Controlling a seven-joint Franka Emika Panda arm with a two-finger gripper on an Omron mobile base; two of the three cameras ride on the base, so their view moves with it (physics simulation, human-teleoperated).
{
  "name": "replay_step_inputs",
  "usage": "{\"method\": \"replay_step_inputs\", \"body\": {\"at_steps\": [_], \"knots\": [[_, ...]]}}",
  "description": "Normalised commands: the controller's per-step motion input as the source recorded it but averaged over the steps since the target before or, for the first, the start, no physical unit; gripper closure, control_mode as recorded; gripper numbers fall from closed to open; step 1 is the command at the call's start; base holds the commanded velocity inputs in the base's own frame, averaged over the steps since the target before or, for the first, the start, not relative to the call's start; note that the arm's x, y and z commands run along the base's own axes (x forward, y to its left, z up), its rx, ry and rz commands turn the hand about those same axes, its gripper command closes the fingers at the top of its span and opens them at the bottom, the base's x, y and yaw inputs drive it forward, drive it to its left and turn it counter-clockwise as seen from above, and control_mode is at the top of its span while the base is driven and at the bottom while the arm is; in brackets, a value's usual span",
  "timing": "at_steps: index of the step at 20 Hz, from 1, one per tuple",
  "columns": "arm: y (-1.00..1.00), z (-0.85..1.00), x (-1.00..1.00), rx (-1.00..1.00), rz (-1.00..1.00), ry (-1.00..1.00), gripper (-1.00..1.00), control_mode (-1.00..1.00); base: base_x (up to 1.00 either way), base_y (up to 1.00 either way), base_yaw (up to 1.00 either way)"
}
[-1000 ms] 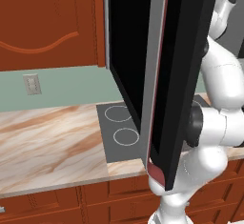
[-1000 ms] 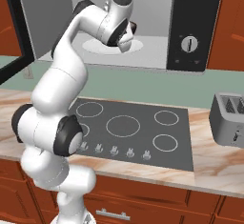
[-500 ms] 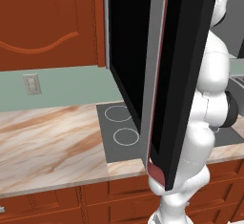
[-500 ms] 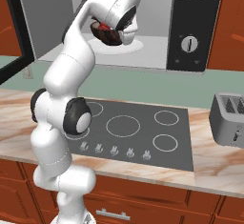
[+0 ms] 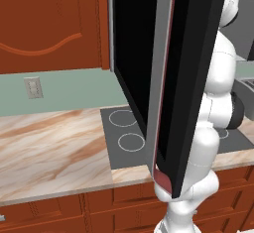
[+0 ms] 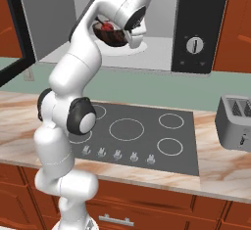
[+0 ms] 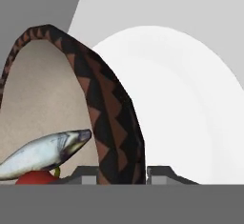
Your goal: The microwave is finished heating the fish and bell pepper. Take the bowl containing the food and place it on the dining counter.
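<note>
We see the gripper point(image 7: 123, 176) clenched on the bowl point(image 7: 112, 123) rim, bowl point(image 6: 109, 33) lifted in the open microwave point(image 6: 147, 23) over its white plate point(image 7: 181, 113), fish point(image 7: 45, 152) atop pepper point(image 7: 35, 178) inside, cooktop point(image 6: 142, 133) below

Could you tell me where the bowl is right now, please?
In the right base view the bowl hangs in the pincer at the open microwave's mouth, above the white turntable, holding fish and pepper.
</note>
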Motion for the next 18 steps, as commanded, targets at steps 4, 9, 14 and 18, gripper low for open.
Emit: {"method": "replay_step_inputs", "body": {"at_steps": [4,9,14,18], "knots": [[0.00,0.00,0.00,0.00,0.00,0.00,1.00,-1.00,0.00,0.00,0.00],[0.00,0.00,0.00,0.00,0.00,0.00,1.00,-1.00,0.00,0.00,0.00],[0.00,0.00,-0.06,0.00,0.00,0.00,1.00,-1.00,0.00,0.00,0.00],[-0.01,0.00,-0.17,0.00,0.00,0.00,1.00,-1.00,0.00,0.00,0.00]]}}
